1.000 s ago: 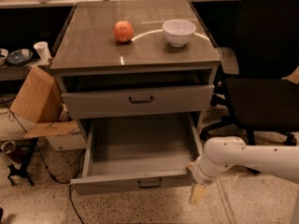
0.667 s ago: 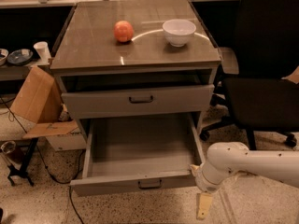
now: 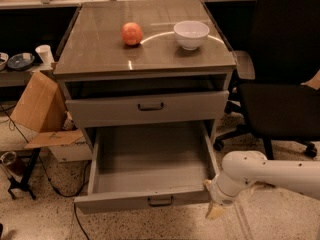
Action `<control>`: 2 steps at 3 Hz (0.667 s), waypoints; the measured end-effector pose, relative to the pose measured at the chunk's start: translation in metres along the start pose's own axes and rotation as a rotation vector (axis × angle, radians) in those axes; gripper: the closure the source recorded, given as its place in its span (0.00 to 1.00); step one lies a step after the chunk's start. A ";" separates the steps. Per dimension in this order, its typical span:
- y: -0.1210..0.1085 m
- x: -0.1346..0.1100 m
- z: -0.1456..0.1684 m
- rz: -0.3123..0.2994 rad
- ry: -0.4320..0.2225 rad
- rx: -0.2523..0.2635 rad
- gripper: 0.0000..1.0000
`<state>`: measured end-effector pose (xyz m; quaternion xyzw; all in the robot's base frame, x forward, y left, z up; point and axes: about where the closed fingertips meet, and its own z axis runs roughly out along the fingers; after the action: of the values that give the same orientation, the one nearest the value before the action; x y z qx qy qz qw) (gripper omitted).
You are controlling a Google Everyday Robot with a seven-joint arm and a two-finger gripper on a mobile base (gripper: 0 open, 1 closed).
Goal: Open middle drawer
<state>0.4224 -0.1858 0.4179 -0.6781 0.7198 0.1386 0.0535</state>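
Compared with 0.7 s ago, the gripper [image 3: 216,213] sits slightly lower beside the drawer's right front corner, while the middle drawer [image 3: 150,170] lies just as far out as it did then.

At the far left, a white paper cup [image 3: 44,54] stands on a low shelf, with a folded cardboard box [image 3: 39,105] leaning below it against the cabinet's side. The desk [image 3: 95,51] has a glossy grey-brown top carrying 2 things: a reddish round fruit [image 3: 132,33] near the middle and a white bowl [image 3: 191,34] to its right, the 2 set apart.

Under the top, the taller-fronted drawer [image 3: 148,108] stands slightly ajar, its black handle centred. Below it, the middle drawer is pulled far out toward the camera, showing its plain grey interior, with the low front panel and small black bar handle [image 3: 161,201] nearest the floor.

The white arm [image 3: 272,173] reaches in from the right edge and bends down to the gripper, which hangs over the speckled floor just beside that corner, clear of the handle. It is half open. A black office chair [image 3: 287,91] stands behind the arm at the right.
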 end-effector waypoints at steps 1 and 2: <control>-0.001 -0.003 -0.006 0.000 0.000 0.000 0.72; -0.001 -0.004 -0.008 0.000 0.000 0.000 0.96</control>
<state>0.4250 -0.1838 0.4264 -0.6781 0.7198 0.1386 0.0535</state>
